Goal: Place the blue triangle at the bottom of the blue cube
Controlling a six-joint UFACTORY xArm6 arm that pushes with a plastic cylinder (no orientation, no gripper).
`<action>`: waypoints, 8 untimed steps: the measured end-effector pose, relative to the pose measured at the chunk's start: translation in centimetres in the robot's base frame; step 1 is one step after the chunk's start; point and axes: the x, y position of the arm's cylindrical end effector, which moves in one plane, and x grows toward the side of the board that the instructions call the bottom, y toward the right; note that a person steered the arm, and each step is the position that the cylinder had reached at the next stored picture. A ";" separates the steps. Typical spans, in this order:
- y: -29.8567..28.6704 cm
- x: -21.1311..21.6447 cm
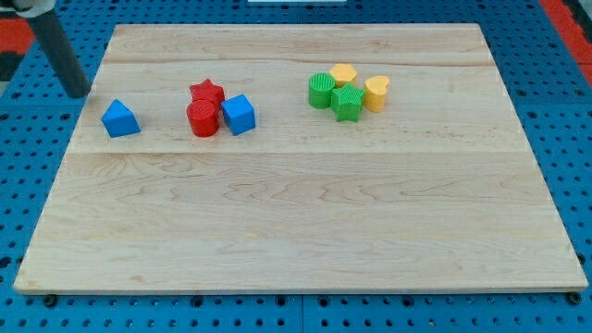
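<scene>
The blue triangle (120, 119) lies near the board's left edge in the upper part of the view. The blue cube (239, 114) sits to its right, touching a red cylinder (203, 119) on the cube's left side. A red star (207, 92) sits just above the red cylinder. My tip (80, 93) is at the view's upper left, just off the board's left edge, up and to the left of the blue triangle and apart from it.
A cluster at the upper middle right holds a green cylinder (321, 91), a green star (347, 103), a yellow hexagon (343, 74) and a yellow heart (376, 92). The wooden board (296, 213) rests on a blue pegboard table.
</scene>
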 end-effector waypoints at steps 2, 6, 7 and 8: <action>10.9 7.9; 12.3 9.1; 14.6 8.8; 15.3 8.1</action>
